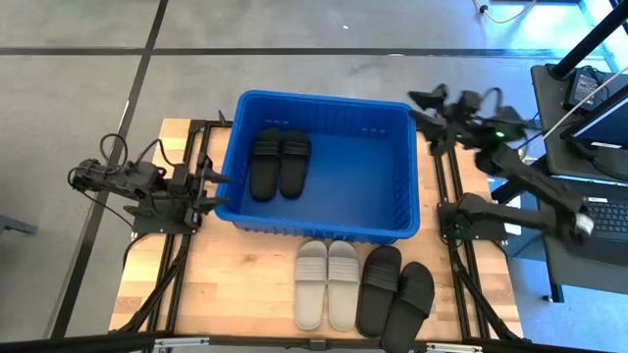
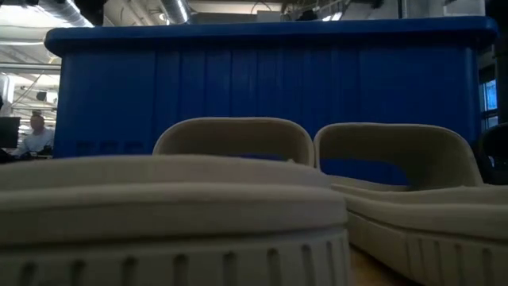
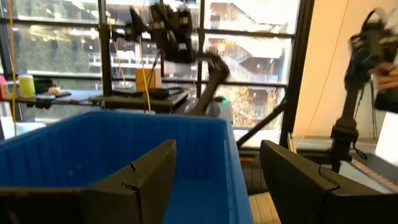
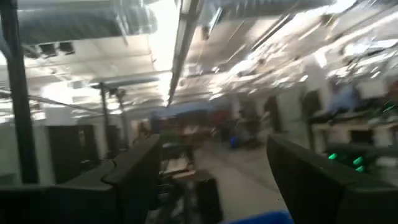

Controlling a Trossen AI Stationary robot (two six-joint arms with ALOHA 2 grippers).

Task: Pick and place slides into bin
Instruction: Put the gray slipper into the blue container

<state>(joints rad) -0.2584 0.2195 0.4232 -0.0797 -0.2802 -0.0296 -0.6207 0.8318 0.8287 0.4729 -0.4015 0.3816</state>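
2 black slides (image 1: 279,163) sit in bin (image 1: 392,221), upper left. 4 more wait on table (image 1: 245,284), btm ctr. Left hand (image 1: 218,186) by bin's left rim, right hand (image 1: 420,106) at upper-right corner, both part open, empty, prob between picks.

A light wooden plank tabletop (image 1: 245,294) sits on a grey concrete floor (image 1: 69,108) crossed by dark seam lines. At the right edge of the high view stands a dark desk (image 1: 599,127) carrying a black laptop (image 1: 601,106), with a black keyboard (image 1: 610,218) nearer the camera. In the low view a seated person (image 2: 33,135) shows far off at the left, under white ceiling ducts (image 2: 171,11). The left wrist view looks out on tall black-framed windows (image 3: 261,56), and a yellow-green cylindrical container (image 3: 26,85) stands on a bench (image 3: 118,98)
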